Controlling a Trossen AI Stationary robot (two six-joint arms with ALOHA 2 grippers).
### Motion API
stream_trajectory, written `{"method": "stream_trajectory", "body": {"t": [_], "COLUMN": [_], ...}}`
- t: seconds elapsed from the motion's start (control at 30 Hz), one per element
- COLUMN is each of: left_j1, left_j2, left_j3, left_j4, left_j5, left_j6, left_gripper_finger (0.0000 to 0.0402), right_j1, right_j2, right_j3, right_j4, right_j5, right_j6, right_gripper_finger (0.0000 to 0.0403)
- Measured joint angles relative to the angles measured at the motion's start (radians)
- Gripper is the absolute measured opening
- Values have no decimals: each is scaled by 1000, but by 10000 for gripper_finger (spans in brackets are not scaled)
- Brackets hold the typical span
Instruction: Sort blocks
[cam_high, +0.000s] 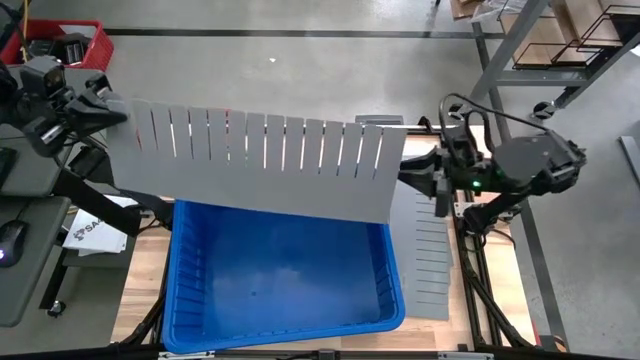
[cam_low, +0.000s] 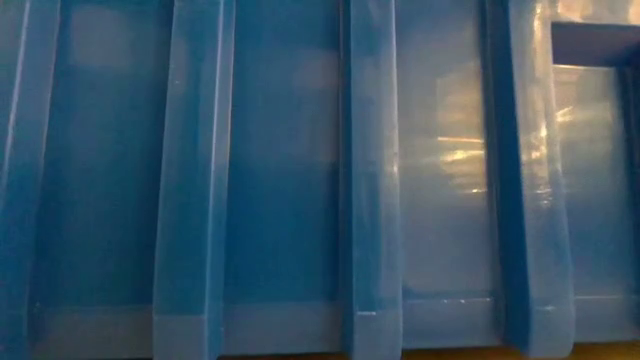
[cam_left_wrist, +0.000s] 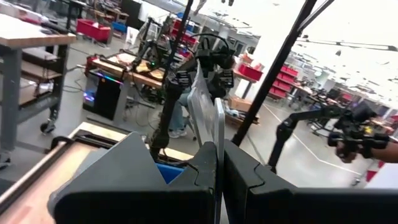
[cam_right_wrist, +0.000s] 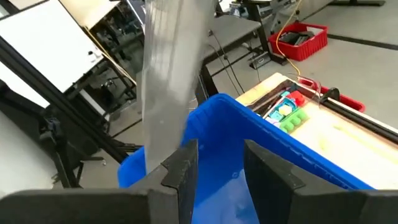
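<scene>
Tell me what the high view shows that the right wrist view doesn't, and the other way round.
Only the high view shows both arms at the ends of the slotted grey divider panel above the blue bin, the left pincer holding one end and the right pincer still part open at the other, plus a second panel lying flat on the table. Only the right wrist view shows coloured blocks beyond the bin. Both share bin and held panel.

I see the blocks (cam_right_wrist: 287, 112) only in the right wrist view: a small cluster, green, yellow, teal and red, resting on the table beside the blue bin (cam_right_wrist: 261, 140).
</scene>
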Motion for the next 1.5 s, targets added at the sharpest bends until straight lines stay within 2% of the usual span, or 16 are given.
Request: {"method": "stream_trajectory", "body": {"t": [0.1,0.3,0.37,0.5,0.73,0.97,1.5], "left_j1": [0,0,0,0,0,0,0], "left_j2": [-1,-1,-3,-3,-3,12,46], "left_j3": [0,0,1,21,36,37,36], "left_j4": [1,1,-1,-1,1,2,62], "left_j5": [-11,-19,-19,-24,-62,-74,-94], "left_j6": [13,13,11,11,13,13,74], "left_gripper_finger": [0,0,0,0,0,0,0], "right_j1": [-12,-31,-29,-6,-1,-44,-180], "right_j2": [7,15,5,-31,-57,-17,26], "right_j3": [0,4,19,43,44,41,41], "right_j4": [24,84,46,8,-25,-18,63], "right_j5": [-12,-102,-95,-2,0,-4,-189], "right_j6": [-12,-55,-39,6,93,43,-30], "right_gripper_finger": [119,119,119,119,146,184,186]}}
